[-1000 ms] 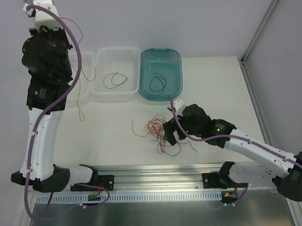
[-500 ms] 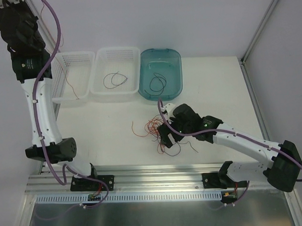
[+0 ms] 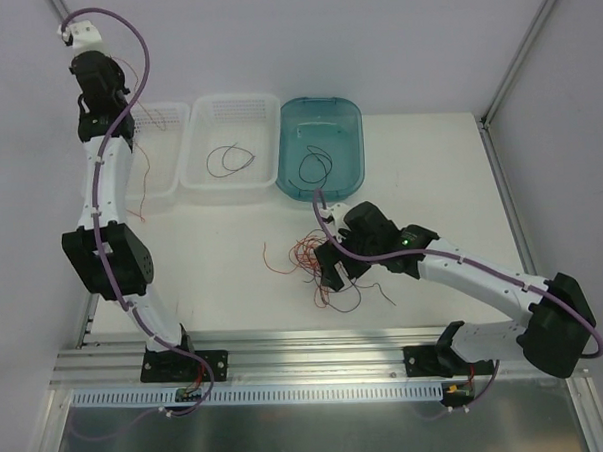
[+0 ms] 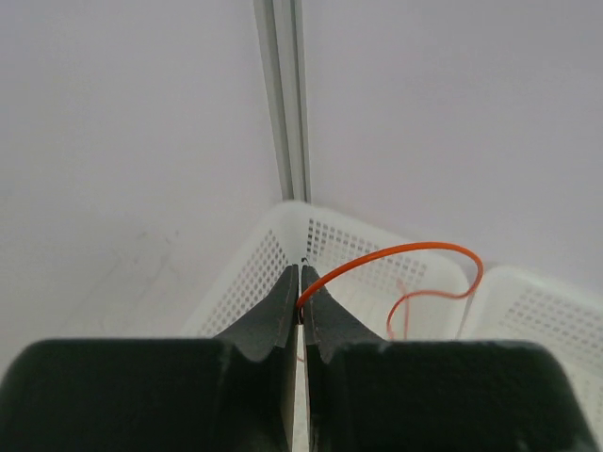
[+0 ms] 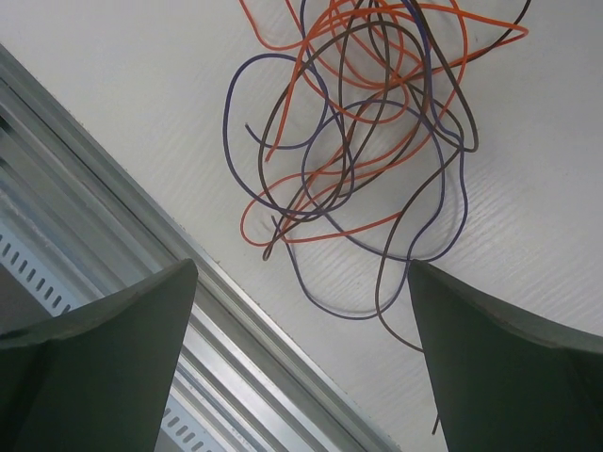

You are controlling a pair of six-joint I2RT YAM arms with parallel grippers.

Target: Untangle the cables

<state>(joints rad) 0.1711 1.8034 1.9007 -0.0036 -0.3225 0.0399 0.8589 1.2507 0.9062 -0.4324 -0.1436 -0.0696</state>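
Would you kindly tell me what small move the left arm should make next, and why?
Probably lower the left gripper toward the white basket, ready to release: its jaws are shut on one orange wire, which loops in the air above that basket.

white basket (image 3: 173, 113), second white basket (image 3: 235, 183), teal tub (image 3: 348, 119) abreast.

Cables (image 3: 315, 259) on the table (image 3: 213, 260), row of trays (image 3: 230, 182) behind them.
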